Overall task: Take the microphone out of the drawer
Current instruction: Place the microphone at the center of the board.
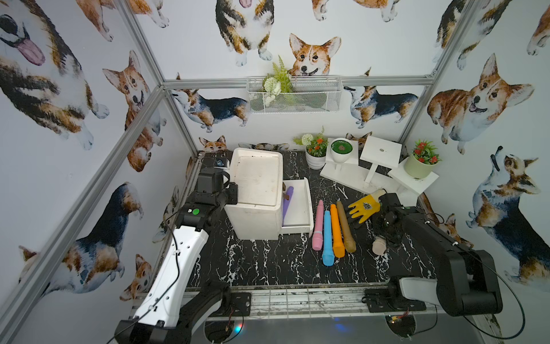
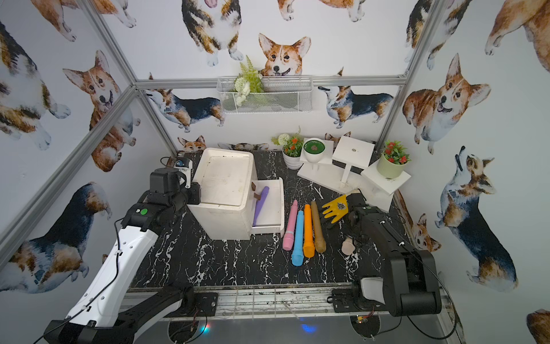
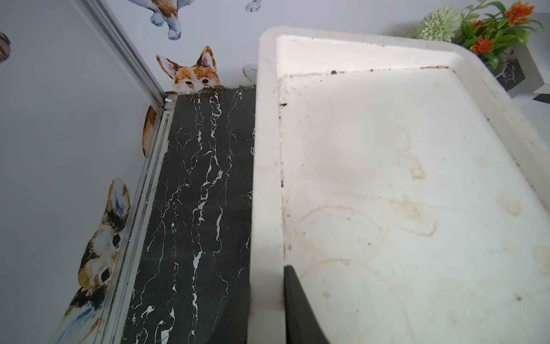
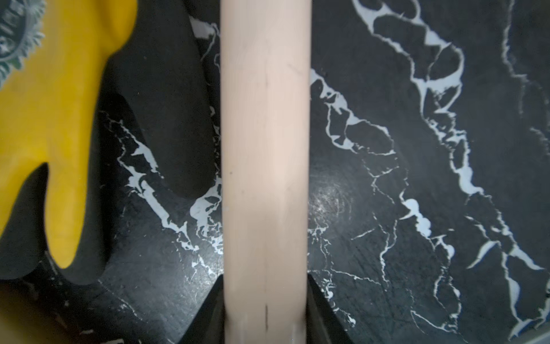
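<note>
Purple mic (image 1: 288, 205) in open drawer (image 1: 300, 212), right jaws holding beige mic (image 4: 265, 149) at 3 o'clock, left jaws closed at 9 o'clock

left arm (image 1: 178, 262): white shell, green dot | right arm (image 1: 431, 229): black, possibly grey panel

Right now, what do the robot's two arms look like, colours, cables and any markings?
The left arm has a long white shell, black joints, a round green dot and a black cable running along it. The right arm is almost all black, with one pale grey cover near its base and thin black cable loops. Tool fingers are black wedges.
</note>
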`<state>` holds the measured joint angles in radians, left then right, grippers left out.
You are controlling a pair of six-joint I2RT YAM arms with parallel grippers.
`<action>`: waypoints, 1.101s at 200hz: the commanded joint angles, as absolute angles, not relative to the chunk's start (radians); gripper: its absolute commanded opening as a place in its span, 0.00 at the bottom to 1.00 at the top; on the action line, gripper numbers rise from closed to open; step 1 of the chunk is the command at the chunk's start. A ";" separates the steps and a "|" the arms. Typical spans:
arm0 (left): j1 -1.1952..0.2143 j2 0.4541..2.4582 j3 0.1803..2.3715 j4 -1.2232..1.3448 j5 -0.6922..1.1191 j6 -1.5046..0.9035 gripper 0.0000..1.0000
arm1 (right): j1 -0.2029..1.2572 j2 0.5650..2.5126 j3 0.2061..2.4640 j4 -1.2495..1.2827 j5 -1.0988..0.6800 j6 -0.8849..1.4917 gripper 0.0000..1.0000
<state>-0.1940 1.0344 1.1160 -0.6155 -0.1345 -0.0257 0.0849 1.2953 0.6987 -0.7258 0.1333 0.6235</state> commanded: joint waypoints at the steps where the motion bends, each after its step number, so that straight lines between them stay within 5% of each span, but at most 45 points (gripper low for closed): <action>1: -0.193 1.028 1.122 -0.617 -0.102 0.023 0.05 | 0.085 1.324 0.695 -0.700 0.104 0.610 0.33; 57: -0.195 1.030 1.127 -0.620 -0.101 0.023 0.05 | 0.084 1.409 0.684 -0.682 0.045 0.620 0.42; 129: -0.195 1.025 1.121 -0.620 -0.106 0.024 0.05 | 0.084 1.387 0.692 -0.702 0.013 0.638 0.68; 220: -0.195 1.022 1.117 -0.612 -0.099 0.022 0.05 | 0.083 1.205 0.802 -0.853 0.060 0.615 0.74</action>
<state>-0.1940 1.0306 1.1175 -0.6239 -0.1310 -0.0261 0.0830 1.2392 0.7769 -0.7757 0.0299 0.6308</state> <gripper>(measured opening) 0.197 0.743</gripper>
